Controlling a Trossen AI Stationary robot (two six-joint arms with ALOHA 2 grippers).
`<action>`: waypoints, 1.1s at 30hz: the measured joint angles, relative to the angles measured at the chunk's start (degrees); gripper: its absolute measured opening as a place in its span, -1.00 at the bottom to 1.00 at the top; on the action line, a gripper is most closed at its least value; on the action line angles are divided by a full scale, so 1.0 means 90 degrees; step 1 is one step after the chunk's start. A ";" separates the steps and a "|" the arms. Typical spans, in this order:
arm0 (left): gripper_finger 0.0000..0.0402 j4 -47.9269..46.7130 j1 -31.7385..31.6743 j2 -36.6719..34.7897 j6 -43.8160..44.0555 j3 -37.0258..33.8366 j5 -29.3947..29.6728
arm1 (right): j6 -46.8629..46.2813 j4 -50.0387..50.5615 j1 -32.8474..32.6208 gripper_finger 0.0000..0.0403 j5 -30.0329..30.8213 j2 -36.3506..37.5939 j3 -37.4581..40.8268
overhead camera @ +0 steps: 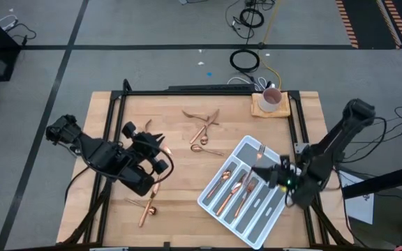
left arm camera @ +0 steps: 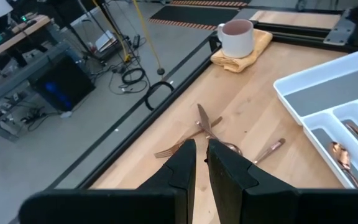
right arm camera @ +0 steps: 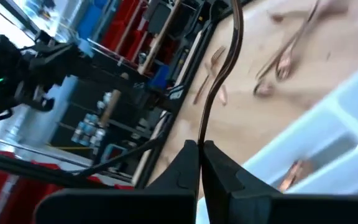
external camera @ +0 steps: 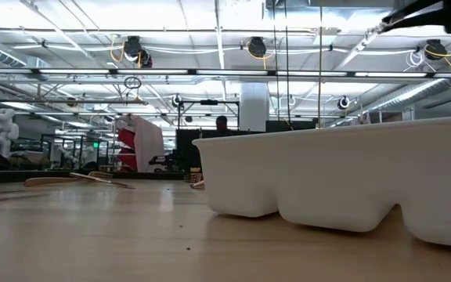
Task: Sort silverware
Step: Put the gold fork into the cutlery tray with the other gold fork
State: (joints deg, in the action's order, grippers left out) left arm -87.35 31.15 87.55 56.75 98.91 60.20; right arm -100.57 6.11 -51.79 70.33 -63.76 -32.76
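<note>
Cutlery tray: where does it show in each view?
High: cutlery tray lower right, angled, under the right gripper.
Low: white wall filling the right.
Left wrist: corner at right edge.
Right wrist: pale rim lower right.
Shared landmark: copper silverware in the compartments.

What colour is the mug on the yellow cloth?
White mug; left wrist view shows it best.

Robotics lab: floor cables [overhead camera: 246, 59], hazard tape [overhead camera: 347, 22].

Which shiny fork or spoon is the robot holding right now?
The thin copper piece pinched between the right gripper fingers, above the tray. All the others lie loose on the table or in the tray.
</note>
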 joint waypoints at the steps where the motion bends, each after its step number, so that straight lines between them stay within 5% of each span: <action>1: -0.76 0.0000 -0.0044 0.0000 0.0000 0.0000 0.0000 | -0.0205 -0.0127 -0.0110 -1.00 0.0151 -0.0278 -0.0047; 16: -0.76 -0.0014 -0.0463 0.0000 -0.0215 0.0000 -0.0015 | -0.2495 -0.0096 -0.0718 -1.00 0.0497 -0.3229 -0.1490; 24: -0.76 0.0077 -0.0461 0.0000 -0.0345 0.0000 -0.0015 | -0.2816 0.0534 -0.0503 -1.00 -0.1115 -0.3654 -0.1880; 33: -0.76 0.0156 -0.0490 0.0000 -0.0401 0.0000 -0.0009 | -0.2940 0.0774 -0.0096 -1.00 -0.2109 -0.3600 -0.1937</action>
State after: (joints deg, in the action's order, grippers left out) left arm -85.95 26.74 87.55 53.15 98.91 60.12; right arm -127.03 13.08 -52.66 51.35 -96.16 -50.19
